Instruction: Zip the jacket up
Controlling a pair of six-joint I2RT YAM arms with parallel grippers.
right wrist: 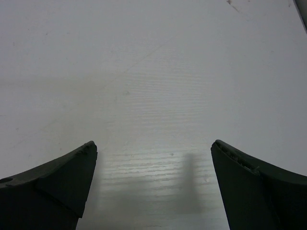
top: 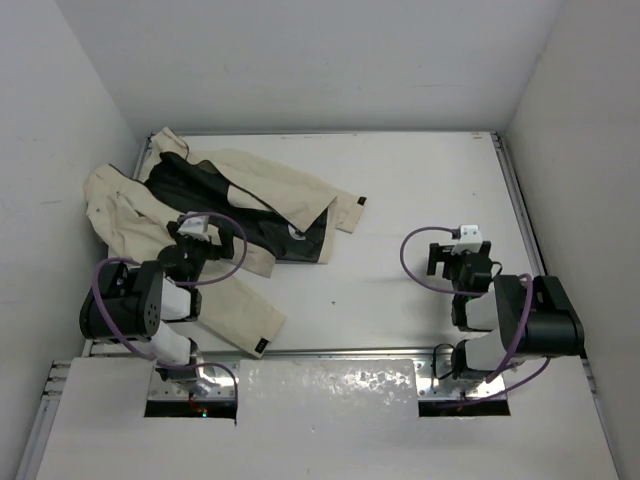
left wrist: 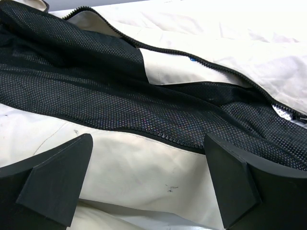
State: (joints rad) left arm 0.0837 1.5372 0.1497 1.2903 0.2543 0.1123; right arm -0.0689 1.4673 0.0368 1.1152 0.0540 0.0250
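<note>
**Jacket lies open at the far left; both grippers spread and holding nothing**

Top external view: the cream jacket lies crumpled on the far-left part of the white table, its left edge up against the side wall. Its front is open, so the black lining shows through the middle. One sleeve reaches to the right and ends in a dark cuff tab. Another stretch of cream fabric runs toward the near edge, beside the left arm's base. The left gripper is over the jacket's near half; from this angle I cannot tell whether it touches the cloth. The right gripper is over bare table on the right, well apart from the jacket.

Left wrist view: the left gripper has its fingers spread wide with nothing between them. Cream fabric of the jacket lies directly below. Just beyond it the black mesh lining crosses the frame. The dark zipper runs diagonally from far left to near right along the edge of a cream panel, its two sides not joined.

Right wrist view: the right gripper is likewise spread wide and empty. Only the plain white table lies under it, with the fingers' faint shadows on the surface.
</note>
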